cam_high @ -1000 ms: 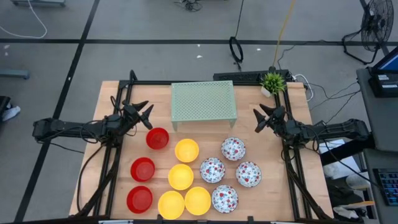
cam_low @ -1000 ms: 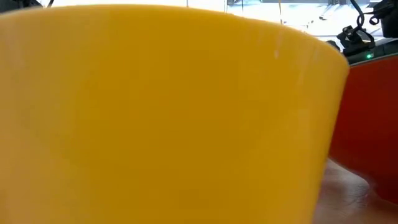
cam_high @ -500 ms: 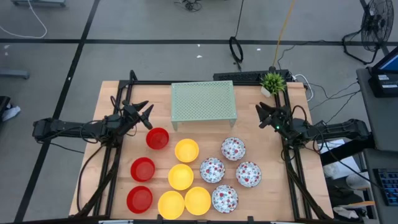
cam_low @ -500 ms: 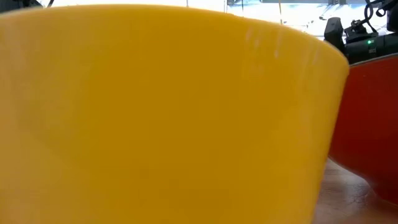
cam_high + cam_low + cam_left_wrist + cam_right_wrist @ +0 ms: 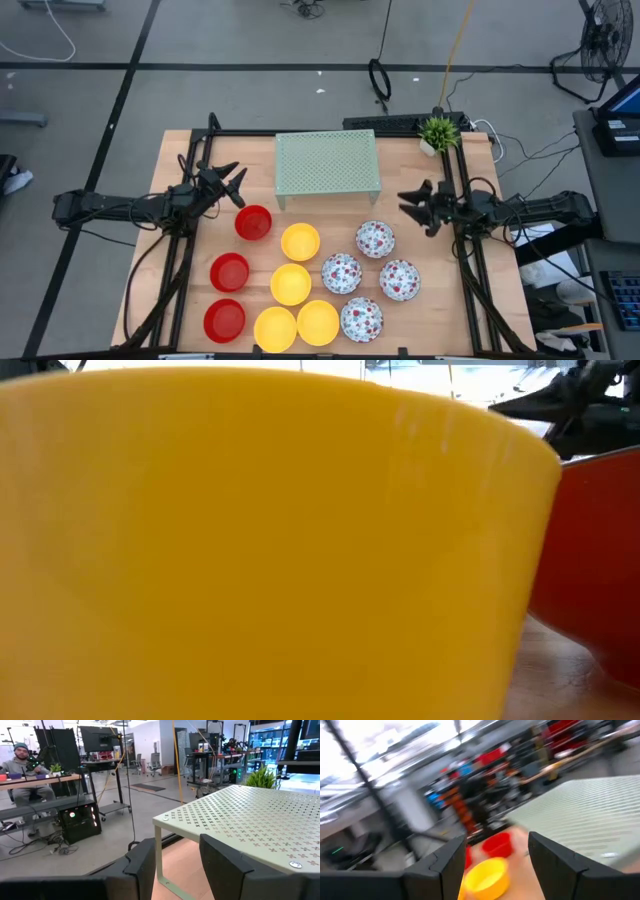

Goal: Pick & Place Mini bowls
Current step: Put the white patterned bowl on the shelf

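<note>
In the high view the mini bowls rest on the table near its near edge. The red ones [image 5: 253, 222] [image 5: 230, 271] [image 5: 224, 319] sit on the left, the yellow ones [image 5: 300, 241] [image 5: 291, 284] in the middle, and the white red-speckled ones [image 5: 375, 238] [image 5: 341, 273] on the right. My left gripper [image 5: 232, 185] is open, left of the rack and beyond the far red bowl. My right gripper [image 5: 415, 207] is open and hovers beyond the far speckled bowl. The right wrist view, past my right gripper [image 5: 495, 842], shows a yellow bowl [image 5: 487, 875] and a red bowl [image 5: 497, 845].
The pale green mesh rack [image 5: 327, 165] stands on its legs at the table's far middle, close in front of my left gripper [image 5: 175, 850]. A small potted plant [image 5: 437, 131] sits at the far right corner. One yellow bowl [image 5: 270, 540] fills the low view.
My right gripper has swung away from the far right corner, toward the table's left and near edge, closer to the speckled bowls. It has turned about so that its fingers point across the table. The bowls have stayed in place.
</note>
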Motion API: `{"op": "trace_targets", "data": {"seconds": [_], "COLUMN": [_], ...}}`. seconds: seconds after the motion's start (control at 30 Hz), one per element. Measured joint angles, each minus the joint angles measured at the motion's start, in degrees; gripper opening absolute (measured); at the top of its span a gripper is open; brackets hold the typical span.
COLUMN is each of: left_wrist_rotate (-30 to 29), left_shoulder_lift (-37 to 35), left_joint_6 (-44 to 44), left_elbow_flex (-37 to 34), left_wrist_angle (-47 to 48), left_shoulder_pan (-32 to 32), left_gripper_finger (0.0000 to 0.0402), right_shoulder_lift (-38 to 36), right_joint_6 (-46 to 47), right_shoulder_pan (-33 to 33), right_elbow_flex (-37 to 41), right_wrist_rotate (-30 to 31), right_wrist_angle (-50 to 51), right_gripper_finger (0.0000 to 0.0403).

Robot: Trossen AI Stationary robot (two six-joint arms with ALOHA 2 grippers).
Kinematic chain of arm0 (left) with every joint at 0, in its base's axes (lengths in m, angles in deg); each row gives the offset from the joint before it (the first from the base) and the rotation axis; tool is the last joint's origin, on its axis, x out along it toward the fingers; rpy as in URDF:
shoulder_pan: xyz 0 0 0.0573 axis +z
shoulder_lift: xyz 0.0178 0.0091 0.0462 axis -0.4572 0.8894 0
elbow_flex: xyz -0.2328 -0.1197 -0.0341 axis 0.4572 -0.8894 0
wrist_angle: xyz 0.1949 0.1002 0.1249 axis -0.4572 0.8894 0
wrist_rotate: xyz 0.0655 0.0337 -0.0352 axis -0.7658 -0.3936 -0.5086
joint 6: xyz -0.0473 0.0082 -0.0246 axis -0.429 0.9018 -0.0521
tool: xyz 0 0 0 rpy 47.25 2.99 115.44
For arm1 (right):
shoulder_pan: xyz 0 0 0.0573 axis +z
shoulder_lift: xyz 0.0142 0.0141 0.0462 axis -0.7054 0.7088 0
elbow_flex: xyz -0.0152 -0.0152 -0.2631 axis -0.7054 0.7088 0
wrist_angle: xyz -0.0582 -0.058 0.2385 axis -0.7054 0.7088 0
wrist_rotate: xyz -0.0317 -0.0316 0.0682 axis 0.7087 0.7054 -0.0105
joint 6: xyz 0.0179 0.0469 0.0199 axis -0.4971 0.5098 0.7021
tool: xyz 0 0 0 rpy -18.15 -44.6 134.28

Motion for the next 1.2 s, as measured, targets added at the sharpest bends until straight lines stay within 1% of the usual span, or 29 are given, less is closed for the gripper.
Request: {"op": "trace_targets", "data": {"seconds": [0.07,0.1,0.23,0.3,0.37,0.5,0.57,0.67,0.77,0.87,0.93,1.03,1.2], "left_wrist_rotate": [-0.62,-0.79,-1.03,-0.15,2.07,9.24,10.37,10.51,10.76,13.93,17.35,22.20,25.58], "left_shoulder_lift": [0.00,0.00,0.00,0.00,-0.02,0.00,0.02,0.00,0.00,0.00,0.00,0.00,0.00], "left_joint_6": [-0.01,-0.01,-0.01,-0.05,-1.27,-3.31,-3.33,-3.61,-5.76,-4.94,-3.27,-2.66,-2.59], "left_elbow_flex": [0.01,0.01,0.01,-0.01,-0.01,-0.01,-0.01,-0.01,-0.01,0.22,1.17,3.28,7.44], "left_wrist_angle": [-0.26,-0.40,-0.50,-1.38,-2.43,-2.99,-4.38,-7.83,-12.66,-15.75,-15.75,-15.49,-12.88], "left_shoulder_pan": [0.02,0.05,0.04,0.04,0.04,0.00,0.03,0.04,0.02,0.04,0.04,0.00,-0.05], "left_gripper_finger": [0.0157,0.0157,0.0157,0.0157,0.0157,0.0157,0.0157,0.0157,0.0157,0.0157,0.0157,0.0157,0.0157], "right_shoulder_lift": [0.00,0.00,0.00,0.00,0.00,0.00,0.00,0.00,0.43,1.35,2.15,3.72,7.38], "right_joint_6": [-1.01,-2.25,-8.29,-10.91,-12.37,-11.11,-11.33,-13.56,-13.78,-14.13,-13.95,-13.69,-16.37], "right_shoulder_pan": [0.00,0.01,0.00,0.00,0.00,0.00,-0.04,-0.02,0.00,-0.02,-0.02,0.00,-0.26], "right_elbow_flex": [0.00,0.00,0.00,0.00,0.00,0.00,0.00,0.00,0.00,0.00,-0.21,-1.73,-6.03], "right_wrist_rotate": [-3.46,-4.08,-3.88,-3.87,-3.86,-1.71,-0.58,-0.07,4.04,5.57,5.69,8.19,8.54], "right_wrist_angle": [0.00,0.02,0.00,0.01,0.01,0.00,0.01,0.00,-0.01,-0.02,0.02,0.05,1.95], "right_gripper_finger": [0.0201,0.0201,0.0201,0.0201,0.0201,0.0201,0.0201,0.0201,0.0201,0.0201,0.0201,0.0201,0.0201]}}
